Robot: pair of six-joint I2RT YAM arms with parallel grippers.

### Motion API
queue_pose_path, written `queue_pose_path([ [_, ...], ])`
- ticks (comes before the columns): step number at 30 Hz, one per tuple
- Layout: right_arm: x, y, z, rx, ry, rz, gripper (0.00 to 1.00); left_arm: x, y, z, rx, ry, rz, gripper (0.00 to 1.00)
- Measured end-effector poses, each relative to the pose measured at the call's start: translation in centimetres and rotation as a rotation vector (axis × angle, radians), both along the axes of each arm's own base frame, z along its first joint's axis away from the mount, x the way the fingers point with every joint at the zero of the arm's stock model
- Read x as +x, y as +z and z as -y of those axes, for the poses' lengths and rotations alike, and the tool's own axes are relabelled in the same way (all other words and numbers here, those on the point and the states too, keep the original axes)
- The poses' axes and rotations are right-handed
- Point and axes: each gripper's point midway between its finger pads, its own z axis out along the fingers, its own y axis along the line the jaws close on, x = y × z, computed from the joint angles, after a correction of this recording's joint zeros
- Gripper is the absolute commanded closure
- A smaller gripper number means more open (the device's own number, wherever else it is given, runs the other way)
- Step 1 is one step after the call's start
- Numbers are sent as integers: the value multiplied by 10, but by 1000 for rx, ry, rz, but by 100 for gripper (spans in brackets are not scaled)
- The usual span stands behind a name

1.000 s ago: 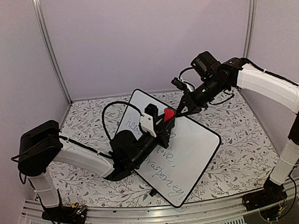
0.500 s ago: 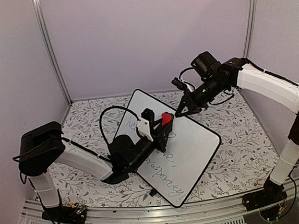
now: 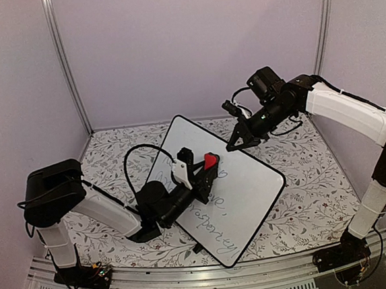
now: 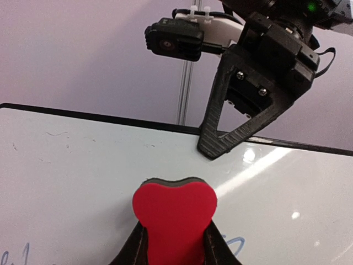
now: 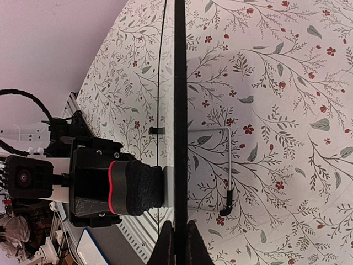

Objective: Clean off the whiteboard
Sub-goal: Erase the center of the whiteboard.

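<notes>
light: bright, even | glare: streak on whiteboard (image 4: 259, 165) | focus: sharp

The left gripper (image 3: 205, 169), clamped on the eraser (image 3: 210, 160), has slid back across the whiteboard (image 3: 250, 180) toward its own arm's base. The gap to the right gripper (image 3: 233, 144) ahead of it has widened, uncovering more board between them.

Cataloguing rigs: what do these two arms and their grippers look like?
Both arms: white shells, black joints. The left arm trails a looping black cable; its wrist carries a white bracket. The right gripper has black, ribbed triangular fingers.
</notes>
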Motion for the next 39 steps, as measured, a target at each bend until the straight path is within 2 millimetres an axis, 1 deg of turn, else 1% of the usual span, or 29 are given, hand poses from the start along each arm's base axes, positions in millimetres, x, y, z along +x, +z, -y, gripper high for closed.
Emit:
queue_pose_path([
  [8, 0, 0, 0, 1, 0, 0, 100, -1, 1, 0, 15, -4, -6, 100],
  [12, 0, 1, -1, 4, 2, 2, 100, 8, 5, -1, 81, 48, -62, 100],
  [14, 0, 1, -1, 6, 4, 3, 100, 12, 18, -5, 98, 80, -95, 100],
  [17, 0, 1, -2, 7, 5, 3, 100, 12, 40, -18, 112, 109, -127, 100],
  [19, 0, 1, -2, 7, 4, 3, 100, 10, 46, -27, 140, 120, -144, 100],
  [21, 0, 1, -2, 7, 4, 3, 100, 8, 43, -32, 182, 123, -157, 100],
  [22, 0, 1, -2, 7, 4, 3, 100, 7, 39, -33, 211, 124, -163, 100],
  [25, 0, 1, -2, 7, 4, 3, 100, 6, 19, -34, 311, 122, -182, 100],
  [27, 0, 1, -2, 7, 4, 3, 100, 7, 8, -31, 365, 118, -191, 100],
  [30, 0, 1, -2, 7, 5, 3, 100, 9, -2, -22, 419, 104, -197, 100],
  [32, 0, 1, -2, 7, 4, 3, 100, 11, -7, -15, 439, 97, -198, 100],
  [34, 0, 1, -1, 4, 1, 4, 100, 14, -9, -12, 446, 99, -199, 100],
  [39, 0, 1, 0, 1, -2, 0, 100, 17, -6, -8, 437, 98, -198, 100],
])
